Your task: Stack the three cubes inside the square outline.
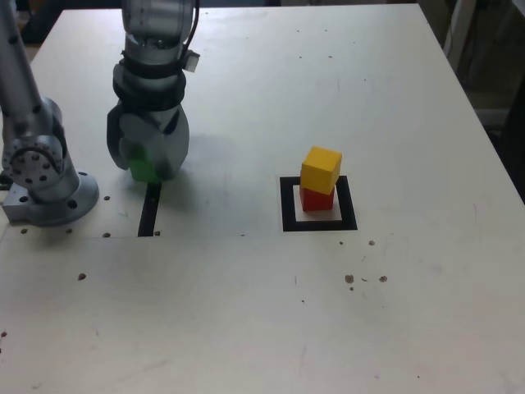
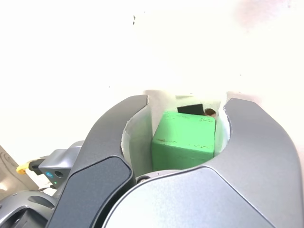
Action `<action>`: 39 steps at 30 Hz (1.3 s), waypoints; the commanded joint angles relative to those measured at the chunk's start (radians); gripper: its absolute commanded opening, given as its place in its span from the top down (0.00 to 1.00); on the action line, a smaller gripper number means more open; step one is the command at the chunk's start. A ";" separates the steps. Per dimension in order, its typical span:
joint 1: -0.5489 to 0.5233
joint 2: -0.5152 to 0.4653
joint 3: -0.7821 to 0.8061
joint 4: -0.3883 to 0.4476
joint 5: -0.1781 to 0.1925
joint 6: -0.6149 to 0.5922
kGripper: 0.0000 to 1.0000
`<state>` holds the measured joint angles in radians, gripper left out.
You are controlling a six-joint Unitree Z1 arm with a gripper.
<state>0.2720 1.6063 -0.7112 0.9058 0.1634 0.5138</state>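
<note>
At the left of the exterior view, the gripper (image 1: 149, 156) reaches down to the counter (image 1: 246, 312), its fingers (image 2: 256, 142) closed around the green cube (image 2: 184, 138). Right of centre, the yellow cube (image 1: 321, 169) sits slightly askew on the red cube (image 1: 316, 199) inside the square outline (image 1: 318, 223).

Green cube (image 2: 184, 138), yellow cube (image 1: 321, 169), red cube (image 1: 316, 199), black square outline (image 1: 287, 205), white table (image 1: 328, 312).
</note>
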 commanded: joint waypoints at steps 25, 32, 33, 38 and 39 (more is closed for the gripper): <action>-0.087 -0.026 -0.488 0.414 -0.049 -0.081 0.79; -0.155 0.052 -0.748 0.575 -0.038 -0.141 0.79; -0.163 0.064 -0.780 0.590 -0.038 -0.148 0.79; -0.196 0.137 -0.911 0.642 -0.040 -0.169 0.79; -0.201 0.151 -0.930 0.647 -0.041 -0.171 0.79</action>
<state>0.0734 1.7486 -1.5807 1.5464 0.1233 0.3451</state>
